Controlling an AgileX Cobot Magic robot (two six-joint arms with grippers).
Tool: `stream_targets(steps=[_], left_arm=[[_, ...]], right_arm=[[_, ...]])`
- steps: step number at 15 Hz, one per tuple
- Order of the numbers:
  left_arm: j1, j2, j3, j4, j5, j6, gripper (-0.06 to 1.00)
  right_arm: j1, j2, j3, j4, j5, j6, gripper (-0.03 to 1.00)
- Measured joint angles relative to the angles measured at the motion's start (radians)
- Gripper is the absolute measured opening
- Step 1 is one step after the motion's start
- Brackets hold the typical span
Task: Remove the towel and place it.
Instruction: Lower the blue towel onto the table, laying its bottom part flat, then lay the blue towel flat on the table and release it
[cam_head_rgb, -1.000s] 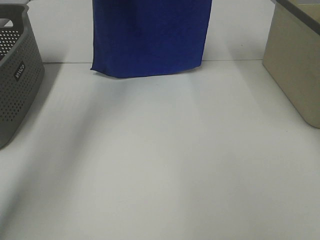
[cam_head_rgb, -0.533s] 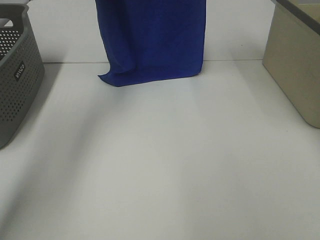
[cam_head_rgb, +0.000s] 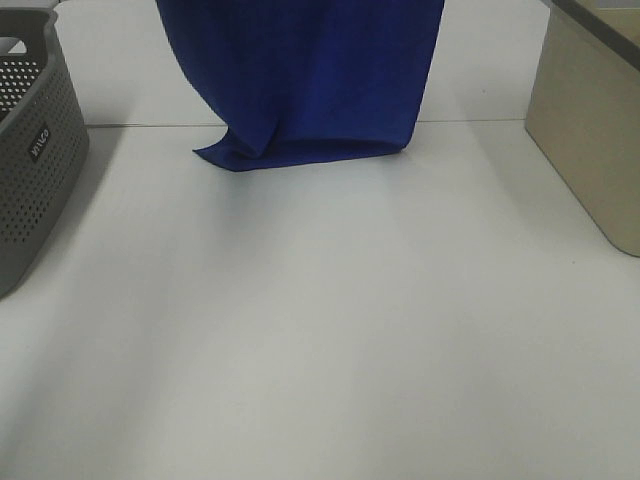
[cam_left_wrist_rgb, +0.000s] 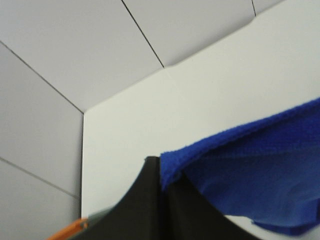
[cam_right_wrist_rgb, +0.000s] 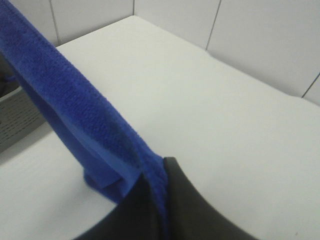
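Gripping towel (cam_head_rgb: 300, 80) by its upper edge in clenched left pincer (cam_left_wrist_rgb: 160, 166) and right pincer (cam_right_wrist_rgb: 157, 172), hem crumpled on counter (cam_head_rgb: 320, 330): likely soft, light, floppy, best pinched at corners.

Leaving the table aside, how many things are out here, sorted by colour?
Blue: 1, the towel, hanging with its lower edge on the table
Grey: 1, the perforated basket
Beige: 1, the bin
Total: 3
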Motion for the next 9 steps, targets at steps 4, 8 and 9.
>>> stream_targets(steps=[4,8,9], left_arm=[[-0.002,-0.097,-0.001,-0.147,0.161,-0.008,0.0],[-0.002,-0.157,0.125,-0.22,0.161,-0.021,0.0],[-0.002,-0.189,0.235,-0.232,0.163,-0.023,0.0]], right_arm=[[0.001,-0.039,-0.003,0.03,0.218,0.054,0.02],[0.001,-0.049,0.014,0.03,0.226,0.136,0.02],[0.001,-0.079,0.074,0.033,0.226,0.155,0.02]])
